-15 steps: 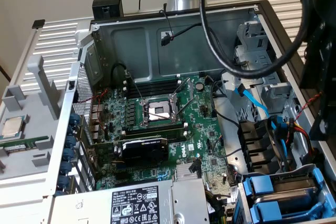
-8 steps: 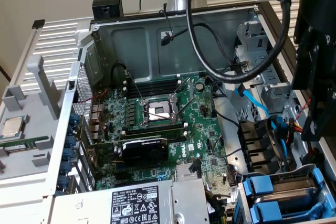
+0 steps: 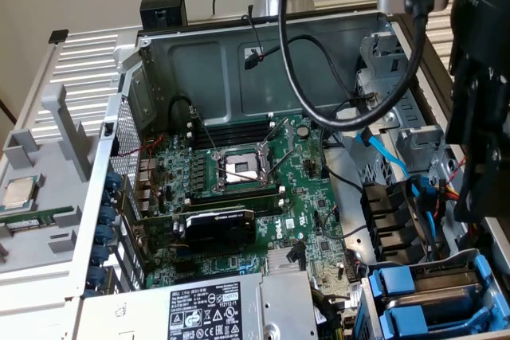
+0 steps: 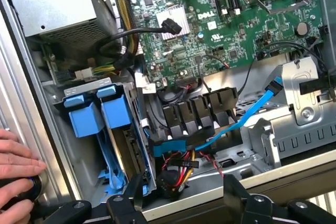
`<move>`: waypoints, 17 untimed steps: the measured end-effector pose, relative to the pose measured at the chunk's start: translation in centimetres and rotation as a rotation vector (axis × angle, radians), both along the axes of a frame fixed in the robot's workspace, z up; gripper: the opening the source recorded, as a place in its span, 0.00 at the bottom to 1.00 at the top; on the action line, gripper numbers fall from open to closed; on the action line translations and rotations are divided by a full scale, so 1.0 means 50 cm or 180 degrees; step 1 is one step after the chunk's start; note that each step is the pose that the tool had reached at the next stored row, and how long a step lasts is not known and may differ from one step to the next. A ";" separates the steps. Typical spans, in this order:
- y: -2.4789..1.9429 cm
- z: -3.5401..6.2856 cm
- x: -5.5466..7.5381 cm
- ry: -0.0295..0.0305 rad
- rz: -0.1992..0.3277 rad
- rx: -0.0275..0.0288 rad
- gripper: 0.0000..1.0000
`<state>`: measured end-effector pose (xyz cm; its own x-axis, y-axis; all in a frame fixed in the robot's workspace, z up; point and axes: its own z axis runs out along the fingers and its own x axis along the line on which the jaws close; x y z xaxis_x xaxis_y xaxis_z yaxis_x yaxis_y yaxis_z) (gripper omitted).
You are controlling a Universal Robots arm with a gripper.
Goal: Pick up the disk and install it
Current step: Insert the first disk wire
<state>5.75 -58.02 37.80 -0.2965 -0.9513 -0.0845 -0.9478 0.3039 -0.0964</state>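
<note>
Gripper (image 4: pixel 182 186): jaws spread wide, gripping nothing.
Disk (image 3: pixel 402 284): in blue carrier, seated in drive cage (image 3: pixel 366 296), 5 o'clock of motherboard (image 3: pixel 239 189).
Hand (image 4: pixel 16 174): outside case wall (image 4: pixel 47 145).

Open computer case (image 3: pixel 231 61): motherboard (image 3: pixel 315 240) mounted at centre frame; power supply (image 3: pixel 279 300) at lower centre; blue drive carriers (image 3: pixel 398 284) at lower right; processor chip (image 3: pixel 20 193) laid at left.

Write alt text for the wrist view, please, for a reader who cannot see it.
The open black two-fingered tool hangs over an open computer case, near two bright blue plastic drive carriers in a grey metal cage. A green circuit board lies beyond, and a person's hand is at the case's edge.
</note>
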 end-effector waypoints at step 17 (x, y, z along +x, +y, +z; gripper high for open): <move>0.0040 -0.046 -0.012 0.0007 -0.0294 -0.0011 0.71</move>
